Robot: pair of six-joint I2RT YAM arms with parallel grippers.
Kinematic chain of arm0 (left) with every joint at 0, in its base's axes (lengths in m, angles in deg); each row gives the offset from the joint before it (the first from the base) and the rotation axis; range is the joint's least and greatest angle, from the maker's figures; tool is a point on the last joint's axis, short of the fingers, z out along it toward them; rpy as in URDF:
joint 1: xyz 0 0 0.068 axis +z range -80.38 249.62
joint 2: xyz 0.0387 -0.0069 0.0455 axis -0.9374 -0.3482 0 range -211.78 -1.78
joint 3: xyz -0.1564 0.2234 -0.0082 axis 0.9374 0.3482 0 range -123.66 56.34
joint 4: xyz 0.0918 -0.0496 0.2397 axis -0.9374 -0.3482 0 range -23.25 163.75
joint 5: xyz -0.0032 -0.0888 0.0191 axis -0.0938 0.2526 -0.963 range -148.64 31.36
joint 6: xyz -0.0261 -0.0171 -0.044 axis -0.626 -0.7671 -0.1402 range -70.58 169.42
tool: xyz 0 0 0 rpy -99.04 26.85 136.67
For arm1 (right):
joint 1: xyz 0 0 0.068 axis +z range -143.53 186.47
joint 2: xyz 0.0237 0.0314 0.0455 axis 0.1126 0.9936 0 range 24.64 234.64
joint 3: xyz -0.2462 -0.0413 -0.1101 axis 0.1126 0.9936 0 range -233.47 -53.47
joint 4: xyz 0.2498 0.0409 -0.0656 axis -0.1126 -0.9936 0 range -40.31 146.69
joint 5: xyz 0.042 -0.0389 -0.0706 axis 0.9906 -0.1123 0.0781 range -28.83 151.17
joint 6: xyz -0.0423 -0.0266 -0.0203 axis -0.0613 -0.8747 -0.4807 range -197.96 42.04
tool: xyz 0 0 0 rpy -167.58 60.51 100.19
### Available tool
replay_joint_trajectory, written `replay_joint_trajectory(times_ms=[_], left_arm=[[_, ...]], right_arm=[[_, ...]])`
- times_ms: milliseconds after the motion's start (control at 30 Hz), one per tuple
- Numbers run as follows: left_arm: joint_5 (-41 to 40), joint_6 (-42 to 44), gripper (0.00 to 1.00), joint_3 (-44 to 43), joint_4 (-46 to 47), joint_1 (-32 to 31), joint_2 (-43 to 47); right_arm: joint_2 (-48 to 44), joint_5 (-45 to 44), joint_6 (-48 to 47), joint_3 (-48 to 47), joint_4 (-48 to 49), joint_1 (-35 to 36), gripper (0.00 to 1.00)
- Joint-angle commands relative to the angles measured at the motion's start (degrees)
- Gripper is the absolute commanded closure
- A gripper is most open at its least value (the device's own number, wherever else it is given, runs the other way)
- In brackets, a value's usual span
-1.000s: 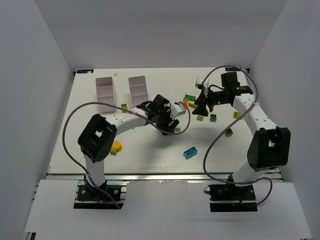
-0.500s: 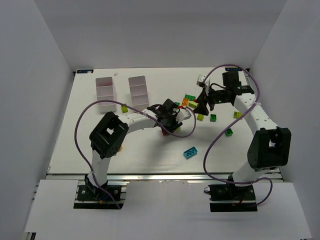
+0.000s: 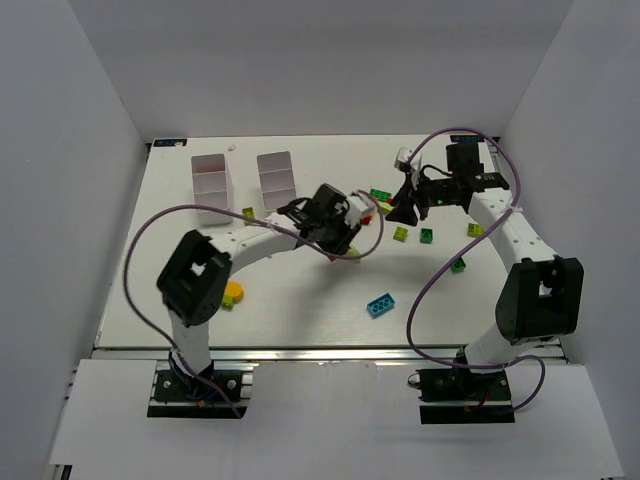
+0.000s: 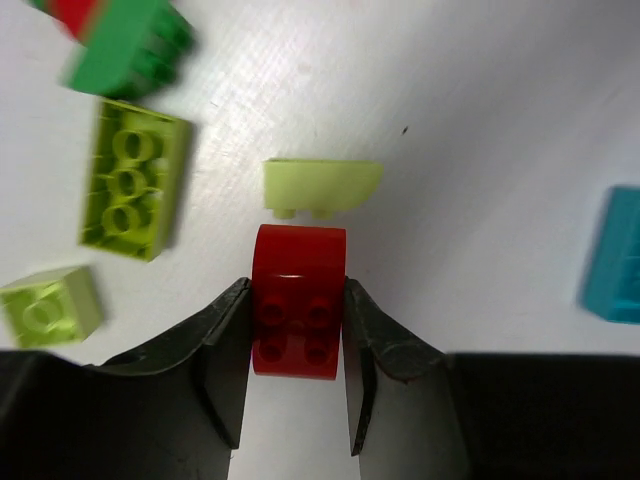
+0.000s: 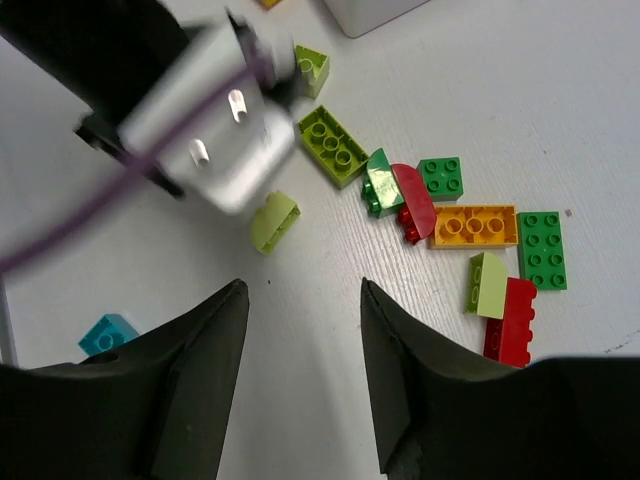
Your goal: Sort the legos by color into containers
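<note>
White tabletop (image 3: 300, 312) — left tool (image 4: 296, 305) grips red brick (image 4: 298, 262).
Lift straight, clear of lime wedge (image 4: 320, 186) just beyond it; right tool (image 5: 300, 300) wide, empty.

We see a robotics lab cell: plain white walls (image 3: 70, 200) box in a white table (image 3: 300, 320), and a left arm (image 3: 200, 280) and right arm (image 3: 535, 295) with purple cables (image 3: 410, 320) stand bolted along its near edge.

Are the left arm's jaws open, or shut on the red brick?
Shut on it: the left wrist view shows both jaws touching opposite sides of the red brick.
</note>
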Motion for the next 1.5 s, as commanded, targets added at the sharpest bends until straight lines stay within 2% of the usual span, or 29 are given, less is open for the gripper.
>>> replay_joint_trajectory(times_ms=[0,133,200,233,267,333,400,467,600,733,833,967,1033,1133,1300,1467], left_arm=[[3.4,-8.2,0.93,1.6,6.3,4.3,15.0],[3.2,-9.9,0.93,1.7,5.5,11.1,21.4],[4.1,-12.3,0.94,0.7,5.4,17.4,22.9],[4.3,-13.6,0.94,0.0,5.7,19.6,23.1],[3.5,-15.0,0.95,-0.4,6.1,23.8,23.4],[2.7,-21.6,1.0,-1.0,8.3,27.9,23.9],[-1.2,-29.7,1.0,-0.4,11.8,33.0,24.4],[-4.8,-32.9,1.0,0.3,13.5,35.6,24.5],[-20.8,-33.0,1.0,-0.1,16.9,36.0,23.3],[-29.3,-29.6,1.0,2.1,23.8,36.0,22.4],[-36.6,-32.9,1.0,3.9,27.0,36.7,21.3],[-29.0,-46.1,1.0,2.2,22.9,43.3,18.7],[-27.6,-52.2,1.0,-0.4,20.4,44.2,16.3],[-29.4,-59.7,1.0,-4.6,15.7,44.3,13.7],[-32.2,-74.2,1.0,-13.9,-0.1,44.3,7.9],[-32.1,-80.7,1.0,-16.3,-2.2,44.3,4.5]], right_arm=[[-3.5,0.8,2.7,1.3,4.7,-0.3,0.48],[-3.8,2.1,4.2,3.5,7.8,-0.3,0.59],[-3.3,2.7,4.5,3.7,8.2,-0.3,0.65],[-3.1,3.2,4.9,3.8,8.4,-0.3,0.75],[-2.6,3.6,5.1,3.7,9.0,-0.3,0.8],[-2.3,4.2,6.1,3.6,9.5,-0.2,0.94],[-1.9,4.5,7.1,4.2,11.2,-0.3,0.98],[-1.9,4.9,8.3,4.6,13.3,-0.3,0.99],[-1.7,5.8,8.9,4.9,14.5,-0.2,1.0],[-1.3,6.1,8.8,5.3,14.9,-0.3,1.0],[-1.4,6.2,8.7,5.7,15.3,-0.3,1.0],[-1.6,6.2,9.1,6.4,15.8,-0.2,1.0],[-1.7,6.2,9.7,7.0,16.8,-0.3,1.0],[-1.8,6.3,10.5,7.6,17.5,-0.3,1.0],[-2.0,6.1,11.3,8.7,19.1,-0.3,1.0],[-1.9,6.4,11.7,9.2,19.6,-0.3,1.0]])
